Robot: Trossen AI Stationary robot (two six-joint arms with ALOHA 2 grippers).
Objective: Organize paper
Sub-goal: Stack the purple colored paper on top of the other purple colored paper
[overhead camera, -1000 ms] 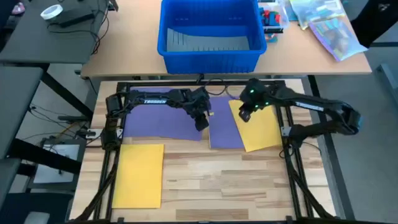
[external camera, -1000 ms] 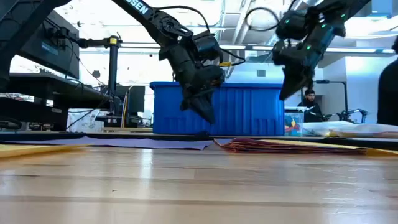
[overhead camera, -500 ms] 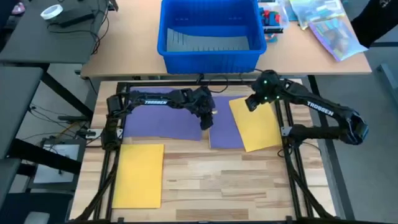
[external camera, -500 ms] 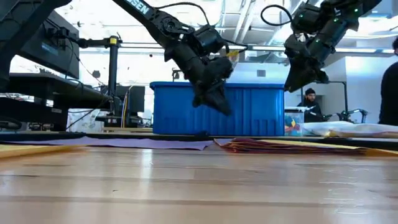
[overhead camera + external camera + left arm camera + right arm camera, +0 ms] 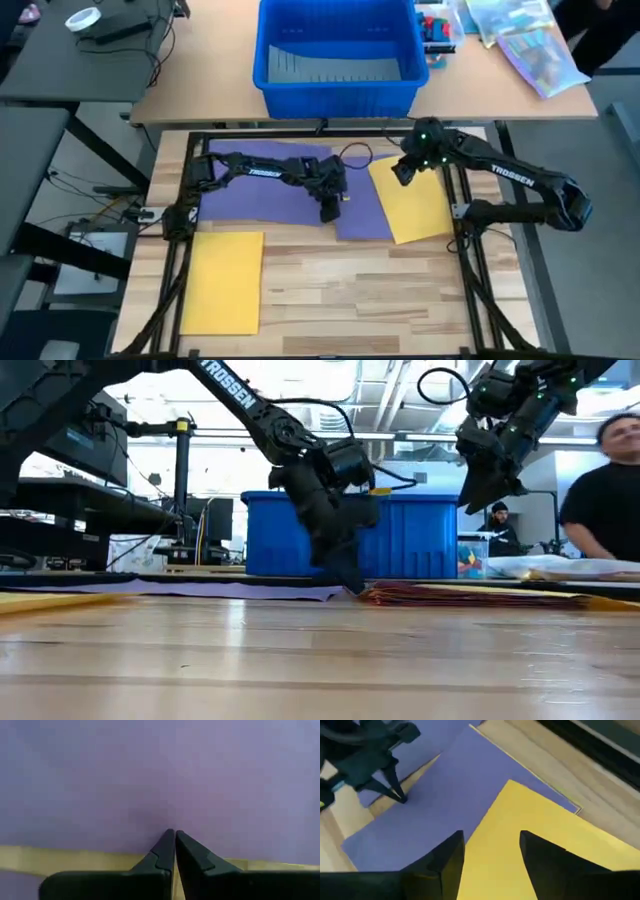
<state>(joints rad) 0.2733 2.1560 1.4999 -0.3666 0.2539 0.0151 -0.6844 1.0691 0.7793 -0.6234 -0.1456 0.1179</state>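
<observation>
Evidently, the left gripper (image 5: 330, 210) is being pressed, fingers closed together and empty, onto the edge of the middle purple sheet (image 5: 362, 205), probably so it can be slid into line. That sheet is lying directly beneath its tip. The right gripper (image 5: 397, 176) is being held open above the yellow sheet (image 5: 415, 205), clear of it.

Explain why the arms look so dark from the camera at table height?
Low view: bright ceiling lights and windows behind backlight the left arm and right arm into silhouettes; the wooden table catches a pale sheen. High view: lighting is even, arms readable.
</observation>
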